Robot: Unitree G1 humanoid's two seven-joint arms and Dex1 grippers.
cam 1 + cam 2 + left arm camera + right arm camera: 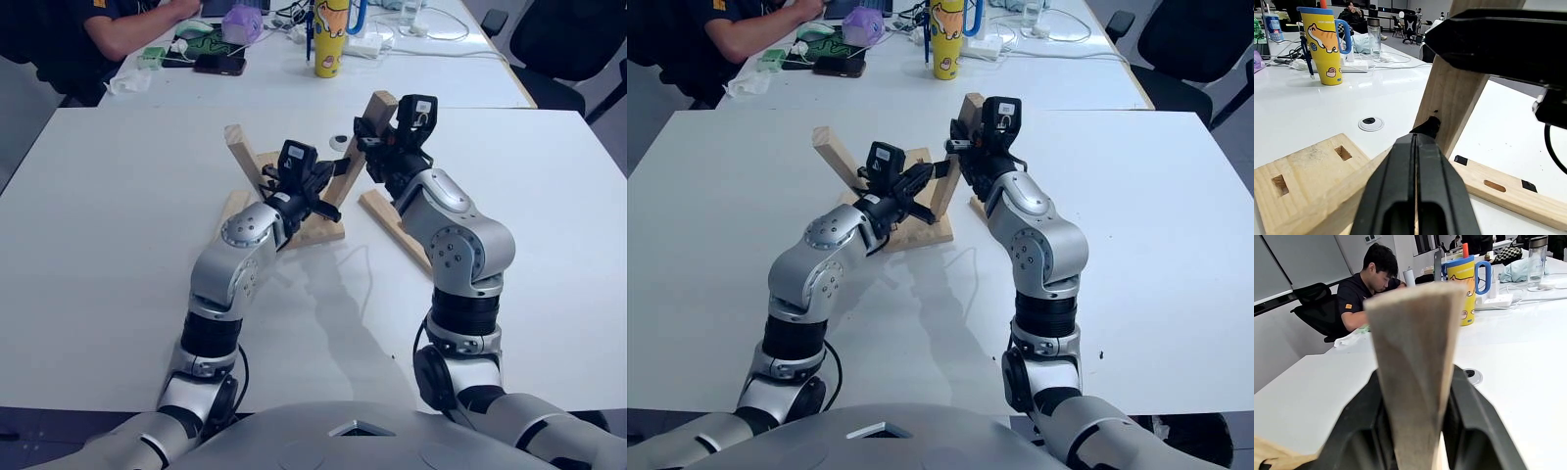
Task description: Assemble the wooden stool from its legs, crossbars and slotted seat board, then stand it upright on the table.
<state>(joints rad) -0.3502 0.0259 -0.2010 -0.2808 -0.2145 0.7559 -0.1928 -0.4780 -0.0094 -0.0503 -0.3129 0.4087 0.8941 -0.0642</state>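
The slotted seat board (318, 231) lies flat on the white table (118, 245). One wooden leg (240, 149) rises tilted from its near left corner. A second leg (374, 110) leans up from the board's right side, and my right gripper (376, 140) is shut on its upper part; the right wrist view has that leg (1415, 357) between the fingers (1364, 431). My left gripper (1418, 147) is shut with nothing between its fingers, its tip against the lower part of the same leg (1454, 93). A slotted crossbar (392, 223) lies flat to the right.
A round cable grommet (339, 142) sits in the table just behind the board. On the far table stand a yellow mug (331, 39), a phone (219, 64) and cables, with a person seated at its left end. Bare tabletop lies to the left, right and front.
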